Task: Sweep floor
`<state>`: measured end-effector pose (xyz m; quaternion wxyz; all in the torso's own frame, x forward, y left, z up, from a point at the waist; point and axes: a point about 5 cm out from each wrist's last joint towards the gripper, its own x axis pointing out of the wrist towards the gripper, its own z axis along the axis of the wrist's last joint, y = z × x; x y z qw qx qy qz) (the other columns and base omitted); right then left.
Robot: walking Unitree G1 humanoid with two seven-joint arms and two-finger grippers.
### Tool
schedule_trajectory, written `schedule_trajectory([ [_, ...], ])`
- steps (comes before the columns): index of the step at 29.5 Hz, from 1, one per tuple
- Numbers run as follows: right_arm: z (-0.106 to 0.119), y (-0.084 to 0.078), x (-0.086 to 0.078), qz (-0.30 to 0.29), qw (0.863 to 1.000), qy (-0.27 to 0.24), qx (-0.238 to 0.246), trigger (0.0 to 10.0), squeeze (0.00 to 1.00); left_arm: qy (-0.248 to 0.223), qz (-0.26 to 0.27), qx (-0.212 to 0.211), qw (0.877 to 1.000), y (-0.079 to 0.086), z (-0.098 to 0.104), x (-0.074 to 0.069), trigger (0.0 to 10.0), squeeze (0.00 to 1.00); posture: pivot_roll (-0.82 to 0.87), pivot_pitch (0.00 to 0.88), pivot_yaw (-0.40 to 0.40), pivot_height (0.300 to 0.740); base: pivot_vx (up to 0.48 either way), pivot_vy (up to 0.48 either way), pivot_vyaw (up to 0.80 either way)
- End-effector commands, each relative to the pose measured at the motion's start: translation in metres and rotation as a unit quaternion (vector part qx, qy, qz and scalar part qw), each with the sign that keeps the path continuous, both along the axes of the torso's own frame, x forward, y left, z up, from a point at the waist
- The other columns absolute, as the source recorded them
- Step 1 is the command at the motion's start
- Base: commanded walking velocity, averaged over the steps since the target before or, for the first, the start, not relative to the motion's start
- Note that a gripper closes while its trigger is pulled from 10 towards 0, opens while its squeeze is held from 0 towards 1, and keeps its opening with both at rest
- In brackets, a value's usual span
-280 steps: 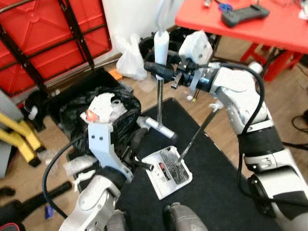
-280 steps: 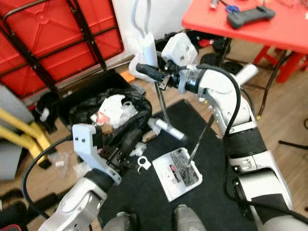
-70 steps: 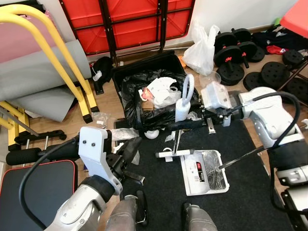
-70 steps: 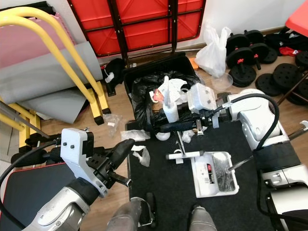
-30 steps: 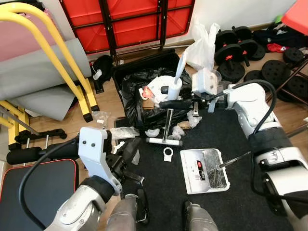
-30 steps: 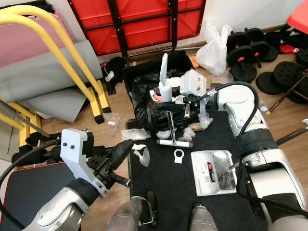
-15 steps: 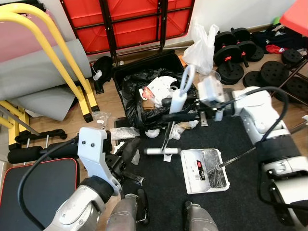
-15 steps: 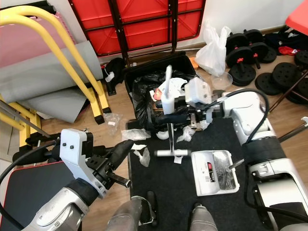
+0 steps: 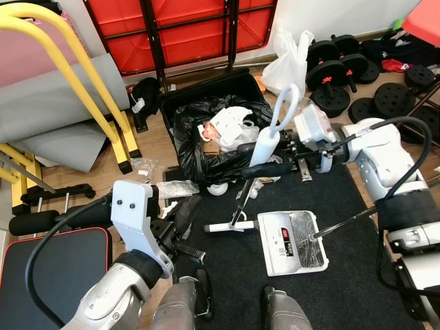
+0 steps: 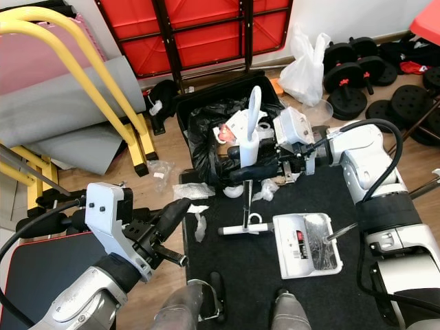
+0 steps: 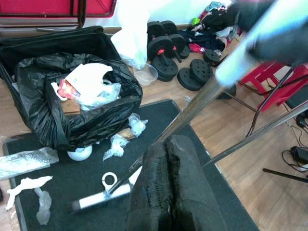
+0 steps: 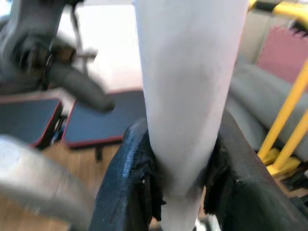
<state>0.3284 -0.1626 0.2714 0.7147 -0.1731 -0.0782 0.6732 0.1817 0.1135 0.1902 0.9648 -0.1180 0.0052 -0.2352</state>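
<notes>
1. Cluttered home-gym floor: a black mat (image 9: 302,289) lies on wood boards, with red folded frames and yellow bars at the far side.
2. Right gripper (image 10: 242,170) is clamped on the broom's white handle (image 10: 249,146); in the right wrist view its black fingers (image 12: 137,185) press both sides of the tube.
3. Below that grip the metal shaft slants down to the broom head (image 9: 230,226), which lies flat on the mat.
4. Just beside the head, on the robot's right, sits the white dustpan (image 9: 292,241), already holding some debris.
5. Beyond the gripper stands an open black rubbish bag (image 9: 206,148); paper scraps (image 10: 265,190) and a white ring (image 10: 256,219) lie between.
6. Left gripper (image 10: 168,213) hovers idle, fingers pressed together and empty.
7. Likely best: keep the head flat and draw scraps gently toward the pan's lip.
</notes>
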Motion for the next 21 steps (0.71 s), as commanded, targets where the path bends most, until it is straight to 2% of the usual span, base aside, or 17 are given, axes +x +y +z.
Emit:
schedule_trajectory([
  [1, 0.008, 0.001, -0.001, 0.011, 0.999, 0.000, 0.032, 10.0, 0.00, 0.013, -0.004, 0.004, 1.000, 0.001, -0.005, -0.002, 10.0, 0.00, 0.00, 0.309, 0.023, 0.740, 0.000, 0.000, 0.00],
  [11, 0.021, 0.001, 0.013, -0.048, 0.995, -0.053, 0.069, 10.0, 0.00, 0.013, -0.004, 0.002, 1.000, 0.000, -0.005, -0.001, 10.0, 0.00, 0.00, 0.309, 0.021, 0.740, 0.000, 0.000, 0.00],
  [12, 0.028, 0.002, 0.017, -0.070, 0.991, -0.084, 0.075, 10.0, 0.00, 0.013, -0.004, 0.001, 1.000, 0.000, -0.005, -0.002, 10.0, 0.00, 0.00, 0.310, 0.022, 0.740, 0.000, 0.000, 0.00],
  [16, 0.033, 0.003, 0.020, -0.092, 0.986, -0.121, 0.073, 10.0, 0.00, 0.014, -0.004, 0.001, 1.000, 0.000, -0.005, -0.002, 10.0, 0.00, 0.00, 0.313, 0.022, 0.740, 0.000, 0.000, 0.00],
  [19, 0.034, 0.006, 0.022, -0.102, 0.982, -0.148, 0.060, 10.0, 0.00, 0.014, -0.004, 0.001, 1.000, 0.000, -0.005, -0.003, 10.0, 0.00, 0.00, 0.315, 0.023, 0.740, 0.000, 0.000, 0.00],
  [21, 0.017, 0.014, 0.021, -0.081, 0.987, -0.138, 0.021, 10.0, 0.00, 0.014, -0.005, 0.002, 1.000, 0.000, -0.004, -0.003, 10.0, 0.00, 0.01, 0.316, 0.022, 0.740, 0.000, 0.000, 0.00],
])
